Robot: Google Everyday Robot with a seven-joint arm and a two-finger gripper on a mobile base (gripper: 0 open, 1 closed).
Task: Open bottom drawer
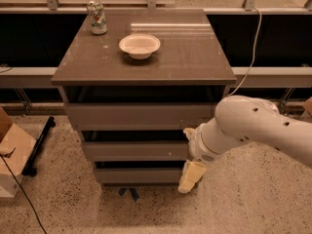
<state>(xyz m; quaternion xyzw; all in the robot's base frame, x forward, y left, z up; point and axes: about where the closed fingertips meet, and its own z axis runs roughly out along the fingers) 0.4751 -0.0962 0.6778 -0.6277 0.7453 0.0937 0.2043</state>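
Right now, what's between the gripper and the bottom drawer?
Nothing shows between them in the camera view: the gripper hangs at the right end of the bottom drawer; contact is unclear.
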